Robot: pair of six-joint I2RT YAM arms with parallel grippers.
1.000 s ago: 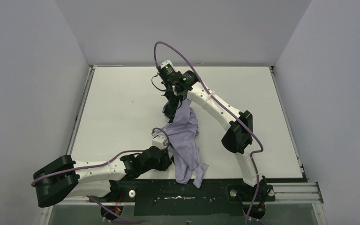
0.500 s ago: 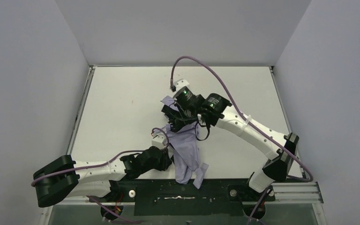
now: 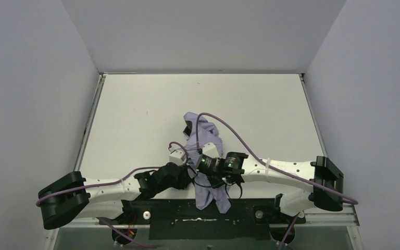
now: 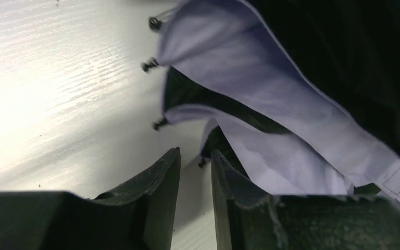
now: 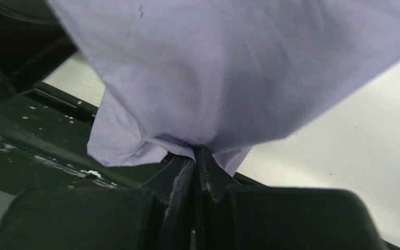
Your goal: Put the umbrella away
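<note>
1. Grey walls [image 3: 31, 78] close in a white table [image 3: 135, 104], with a black base rail [image 3: 198, 213] running along its near edge.
2. Just beyond the middle of the rail lies the umbrella [image 3: 204, 133], a crumpled heap of lavender fabric with some black lining showing. Its nearest fold hangs over the rail.
3. From the rail's right end, the right arm reaches low across to the part of the heap closest to the rail. The right gripper [image 5: 195, 153] is clenched on a pinch of the lavender fabric, which bunches at its fingertips and spreads out above them, the rail dark behind it.
4. From the rail's left end, the left arm lies low along the rail. The left gripper [image 4: 194, 156] rests just beyond the rail, against the left flank of the heap.
5. Its fingers stand slightly parted, with only bare table in the narrow gap. Fabric lies beyond the right-hand finger.
6. Small dark rib tips [image 4: 148, 65] poke out at the fabric's edge, just past those fingers.
</note>
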